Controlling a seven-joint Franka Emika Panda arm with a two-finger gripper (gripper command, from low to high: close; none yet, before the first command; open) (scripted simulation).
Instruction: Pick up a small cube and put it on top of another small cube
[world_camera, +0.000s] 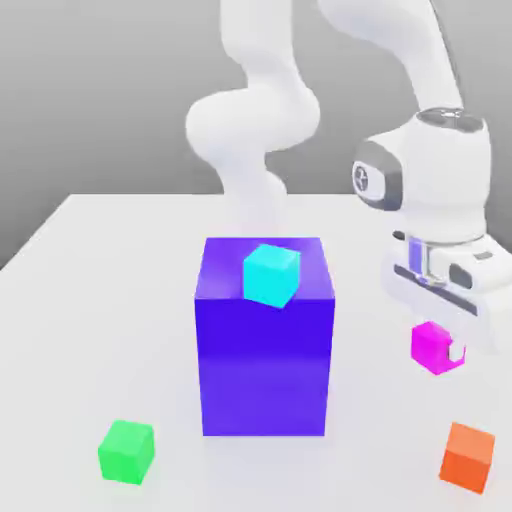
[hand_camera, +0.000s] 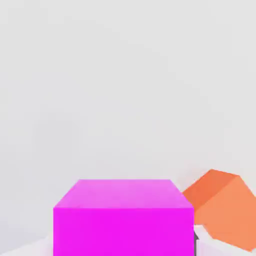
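Observation:
The small magenta cube (world_camera: 430, 345) sits to the exterior view's right of the big blue-purple block (world_camera: 264, 350). My gripper (world_camera: 441, 349) comes down on it from above and is shut on it, with a white finger showing at its right side. In the hand view the magenta cube (hand_camera: 123, 220) lies close up between the fingers. I cannot tell whether it rests on the table or hangs just above it. A cyan cube (world_camera: 271, 274) lies on top of the big block.
An orange cube (world_camera: 468, 455) (hand_camera: 225, 210) lies on the white table (world_camera: 100, 300) just in front of the held cube. A green cube (world_camera: 127, 451) sits near the front at the exterior view's left. The arm's white links rise behind the block.

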